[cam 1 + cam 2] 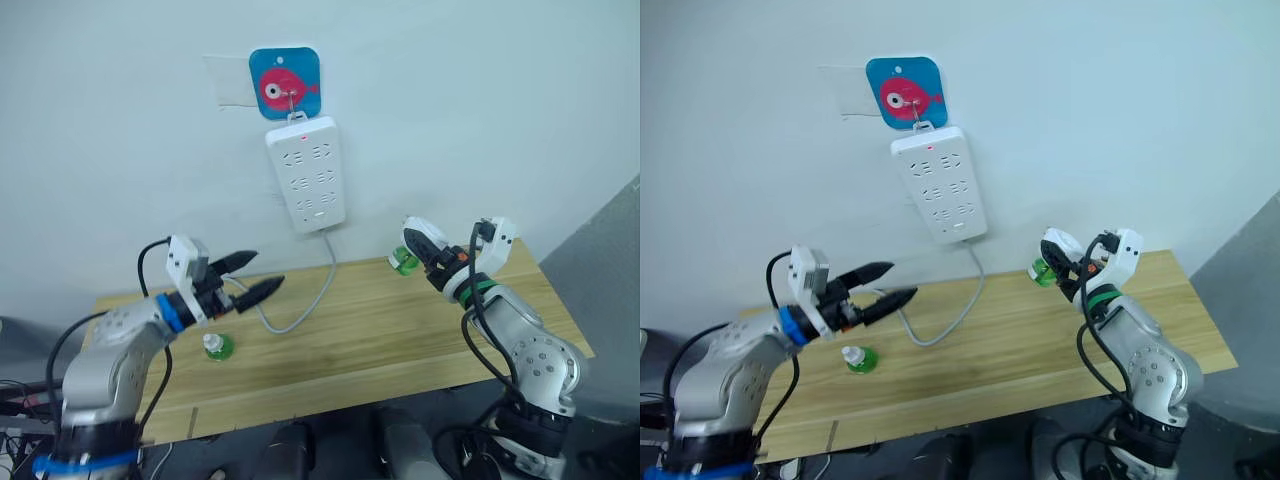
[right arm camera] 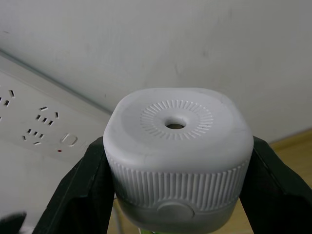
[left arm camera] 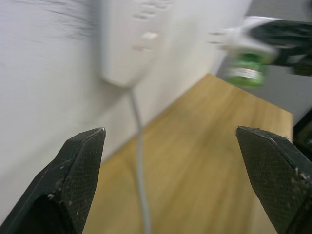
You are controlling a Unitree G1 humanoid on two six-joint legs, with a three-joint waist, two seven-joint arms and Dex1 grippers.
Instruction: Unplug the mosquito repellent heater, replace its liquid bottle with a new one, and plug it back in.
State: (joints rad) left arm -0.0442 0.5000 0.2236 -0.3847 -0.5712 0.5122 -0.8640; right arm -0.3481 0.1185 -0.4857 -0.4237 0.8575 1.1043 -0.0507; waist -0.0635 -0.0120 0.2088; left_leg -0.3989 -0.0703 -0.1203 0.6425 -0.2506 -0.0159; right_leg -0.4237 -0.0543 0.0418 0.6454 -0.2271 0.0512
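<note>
Grey-silver arms with black two-finger grippers

At lower left the left gripper (image 1: 257,276) has tapered black fingers (image 3: 73,180) with a fine cross-hatch texture, a white boxy wrist block, a blue ring and looping black cables over a rounded grey shell. At right the right gripper (image 1: 428,256) sits past a green ring; its silver forearm shows small dark screw holes.

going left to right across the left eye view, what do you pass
left hand → small bottle on the table → power strip on the wall → mosquito repellent heater held in the right hand
</note>
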